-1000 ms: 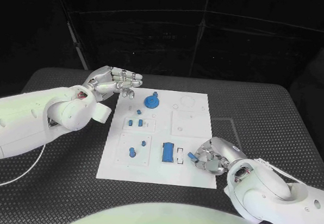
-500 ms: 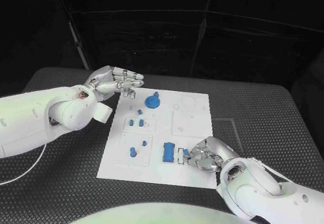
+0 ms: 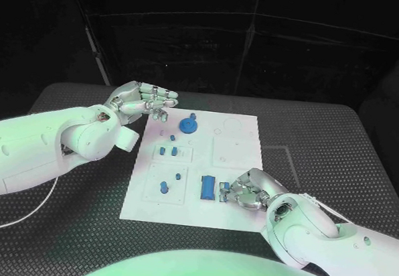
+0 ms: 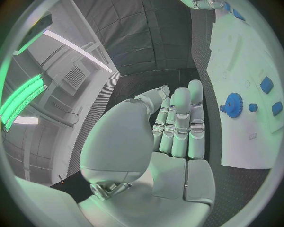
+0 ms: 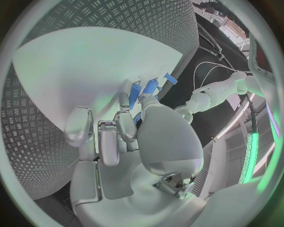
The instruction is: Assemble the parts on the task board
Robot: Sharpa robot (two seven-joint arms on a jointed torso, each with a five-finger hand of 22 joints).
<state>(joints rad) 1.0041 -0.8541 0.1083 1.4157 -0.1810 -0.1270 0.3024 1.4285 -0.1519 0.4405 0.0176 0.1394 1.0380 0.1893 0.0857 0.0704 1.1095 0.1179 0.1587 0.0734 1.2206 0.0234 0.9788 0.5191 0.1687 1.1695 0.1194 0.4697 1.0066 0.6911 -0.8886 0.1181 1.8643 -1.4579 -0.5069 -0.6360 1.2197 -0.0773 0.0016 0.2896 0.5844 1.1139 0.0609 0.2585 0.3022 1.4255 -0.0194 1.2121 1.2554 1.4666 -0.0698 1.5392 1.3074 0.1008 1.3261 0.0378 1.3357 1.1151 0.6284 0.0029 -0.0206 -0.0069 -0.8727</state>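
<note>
White task board (image 3: 235,213) lies in the middle of the black table (image 3: 354,149), long side running away from the robot. No brand, label or legible writing can be made out on the board or the parts.

Left hand (image 3: 142,101) is raised just beside the board's far left corner, fingers held out nearly straight with nothing in them; the left wrist view shows the same, fingers (image 4: 177,127) side by side.

Right hand (image 3: 248,189) rests on the near right part of the board, fingers bent down onto it. A small blue piece (image 3: 227,196) sits at its fingertips, just beside the blue rectangular block (image 3: 207,188). In the right wrist view the thumb and a finger are closed around blue pieces (image 5: 145,90), though how firmly they are held cannot be told.

Other parts on the board:
- blue gear (image 3: 187,124), near the far end, also seen in the left wrist view (image 4: 233,105);
- two small blue pegs (image 3: 168,151) in the middle left recess;
- blue peg (image 3: 163,187) in the near left recess.
</note>
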